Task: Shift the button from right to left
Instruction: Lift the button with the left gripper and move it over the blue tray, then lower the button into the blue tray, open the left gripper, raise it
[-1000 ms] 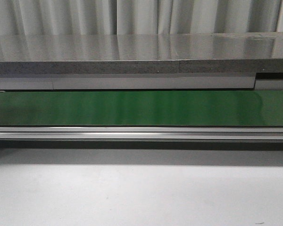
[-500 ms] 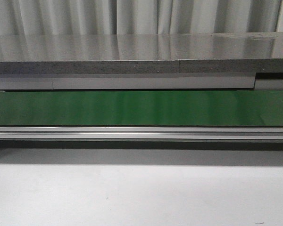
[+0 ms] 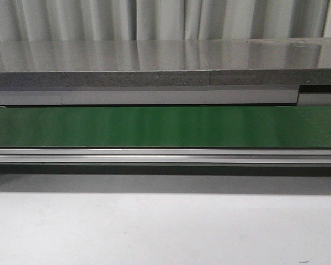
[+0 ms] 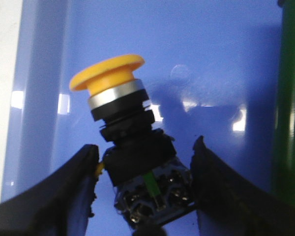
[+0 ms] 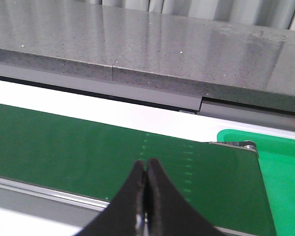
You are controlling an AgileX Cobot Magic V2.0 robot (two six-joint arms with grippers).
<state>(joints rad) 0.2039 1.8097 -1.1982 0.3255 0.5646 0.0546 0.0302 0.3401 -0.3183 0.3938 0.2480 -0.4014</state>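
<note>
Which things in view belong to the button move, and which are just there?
Job:
- button, between the left gripper fingers, over the blue tray

Just there:
- green belt
- grey counter
- green bin
- right gripper, empty

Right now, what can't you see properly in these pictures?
- Front view: both arms and the button lie outside the frame; the green belt and grey counter show.
- Left wrist view: the yellow-headed black push-button's underside is cut off by the edge.
- Whether the black left gripper touches it: unclear.
</note>
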